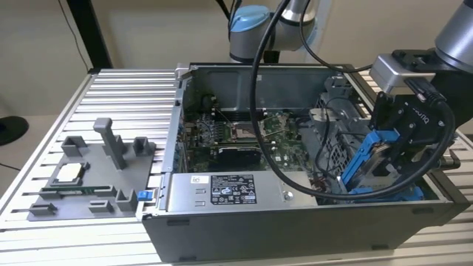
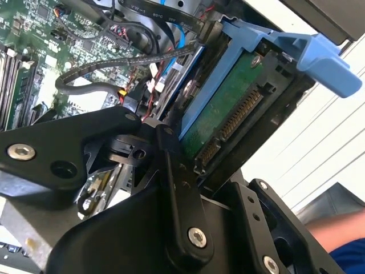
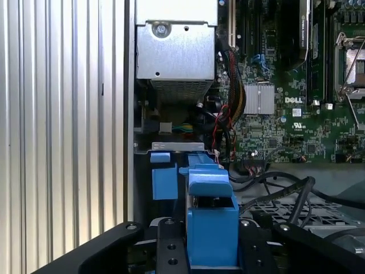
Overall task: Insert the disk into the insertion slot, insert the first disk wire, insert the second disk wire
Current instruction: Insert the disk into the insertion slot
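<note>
step 1 in hand: disk insertion, not seated yet. the gripper (image 1: 389,166) is over the corner of the pc case (image 1: 296,233) at the exterior view's right. the fingers (image 2: 178,182) are clamped on the disk (image 1: 371,160) through its blue carrier. the disk is off the bay floor and steeply tilted, nearly on edge. its lower end is just above or touching the blue rails of the insertion slot (image 1: 395,195); can't tell which. in the second wrist view the disk's green board and connector row are bare, so both wires look undone. loose black cables (image 2: 108,71) lie near the bay, over the motherboard (image 1: 244,133).

my read: seating calls for getting the carrier square to the rails, then a straight push clear of those cables. a skewed entry could jam the blue tabs.

arm pose: it reaches in from the exterior view's upper right, wrist above the bay, tool pointing down into the case near the power-supply box (image 1: 229,191). the case sits on the slatted worktop (image 1: 126,94).
</note>
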`<state>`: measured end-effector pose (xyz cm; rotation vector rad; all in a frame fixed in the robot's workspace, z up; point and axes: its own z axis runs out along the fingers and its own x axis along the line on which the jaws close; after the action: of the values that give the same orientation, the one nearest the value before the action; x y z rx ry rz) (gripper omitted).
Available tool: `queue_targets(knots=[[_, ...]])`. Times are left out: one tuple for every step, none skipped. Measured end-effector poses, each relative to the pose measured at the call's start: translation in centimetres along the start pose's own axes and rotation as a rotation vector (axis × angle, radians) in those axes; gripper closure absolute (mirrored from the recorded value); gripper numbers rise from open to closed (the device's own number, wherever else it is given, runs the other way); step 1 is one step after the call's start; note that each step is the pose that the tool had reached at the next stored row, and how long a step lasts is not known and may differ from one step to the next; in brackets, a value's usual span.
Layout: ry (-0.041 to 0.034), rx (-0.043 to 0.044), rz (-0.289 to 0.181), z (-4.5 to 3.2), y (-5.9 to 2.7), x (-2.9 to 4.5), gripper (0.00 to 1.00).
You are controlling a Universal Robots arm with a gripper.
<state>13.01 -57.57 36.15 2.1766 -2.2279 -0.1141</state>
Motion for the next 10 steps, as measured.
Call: queue_targets(knots=[[0.0,0.0,0.0,0.0,0.0,0.0,1.0],[0.0,0.0,0.0,0.0,0.0,0.0,1.0],[0.0001,0.0,0.0,0.0,0.0,0.0,1.0],[-0.0009,0.0005,0.0,0.02,-0.02,-0.01,0.0],[-0.0004,0.0,0.0,0.02,-0.01,-0.01,0.0],[-0.0003,-0.0001,0.0,0.02,-0.01,-0.01,0.0],[-0.0003,-0.0002,0.0,0.02,-0.01,-0.01,0.0],[-0.0001,-0.0002,0.0,0.01,0.0,0.0,0.0],[-0.0001,-0.0002,0.0,0.01,0.0,0.0,0.0],[-0.0001,-0.0002,0.0,0.01,0.0,0.0,0.0]])
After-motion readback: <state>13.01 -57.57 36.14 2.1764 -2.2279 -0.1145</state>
